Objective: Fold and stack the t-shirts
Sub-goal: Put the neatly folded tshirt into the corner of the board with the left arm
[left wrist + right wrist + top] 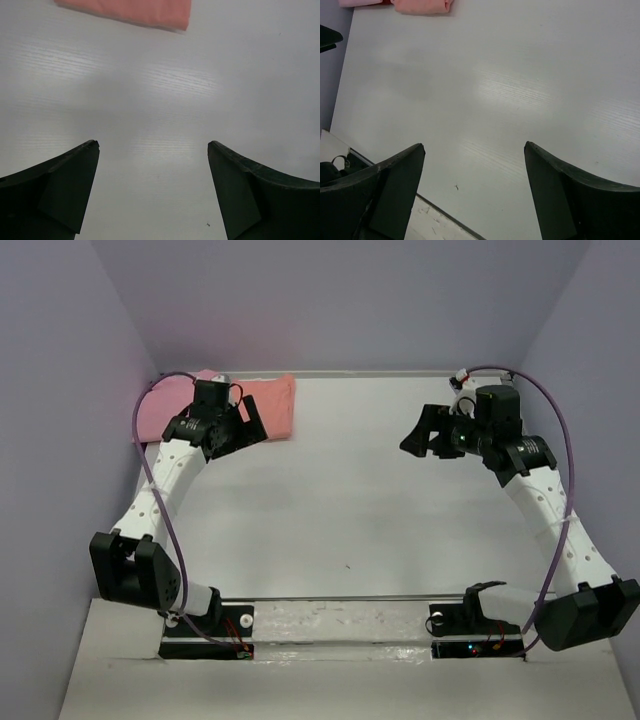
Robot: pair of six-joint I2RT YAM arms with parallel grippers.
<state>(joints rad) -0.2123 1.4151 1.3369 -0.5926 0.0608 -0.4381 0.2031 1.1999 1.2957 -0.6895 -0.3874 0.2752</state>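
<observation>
A folded salmon-orange t-shirt (272, 405) lies at the table's far left. A lighter pink t-shirt (160, 410) lies beside it in the far left corner. My left gripper (243, 430) is open and empty, hovering just in front of the salmon shirt. The left wrist view shows the shirt's edge (130, 10) beyond the open gripper (153, 145). My right gripper (420, 440) is open and empty over the far right of the table. The right wrist view shows its gripper (474, 146) above bare table, with the salmon shirt (422, 5) and the pink shirt (360, 2) far off. A thin dark red sliver (386, 2) shows between them.
The white table (350, 500) is enclosed by lilac walls on the left, back and right. The arm bases and a taped strip (340, 625) run along the near edge. A purple cable (560, 430) loops over the right arm.
</observation>
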